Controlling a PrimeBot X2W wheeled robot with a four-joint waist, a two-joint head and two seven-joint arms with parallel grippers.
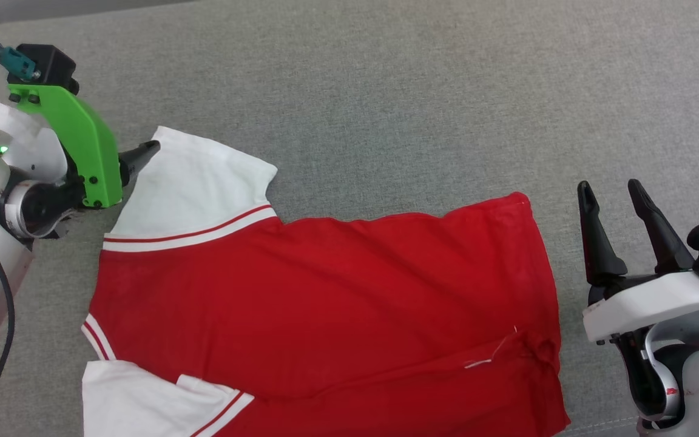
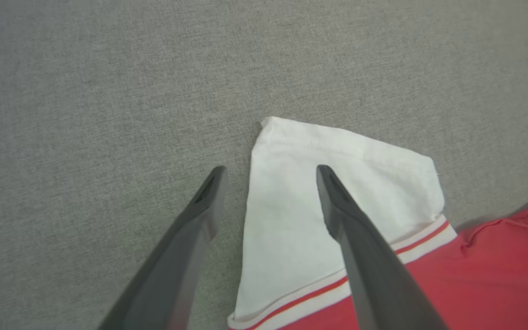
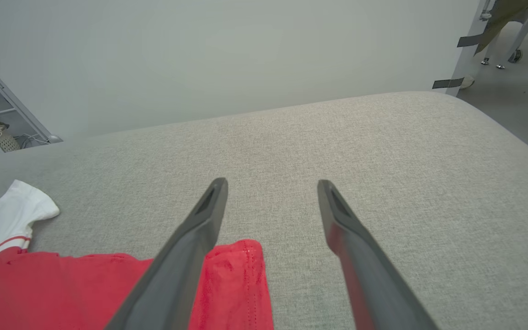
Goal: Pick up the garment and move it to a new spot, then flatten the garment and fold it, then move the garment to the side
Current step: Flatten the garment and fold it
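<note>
Head view: a red shirt [image 1: 325,291] lies flat on a grey cushion [image 1: 386,91], left claw [image 1: 141,156] at its white sleeve [image 1: 192,182], right claw [image 1: 609,184] just beside its hem. Left wrist view: wide-open fingers [image 2: 204,206] straddle the sleeve's edge, holding nothing. Right wrist view: claw wide open and empty, shirt at lower left.

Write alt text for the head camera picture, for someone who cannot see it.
A red jersey-style T-shirt with white sleeves lies on a grey fabric surface. The left gripper is at the edge of the upper white sleeve; the right gripper stands open, clear of the shirt.
</note>
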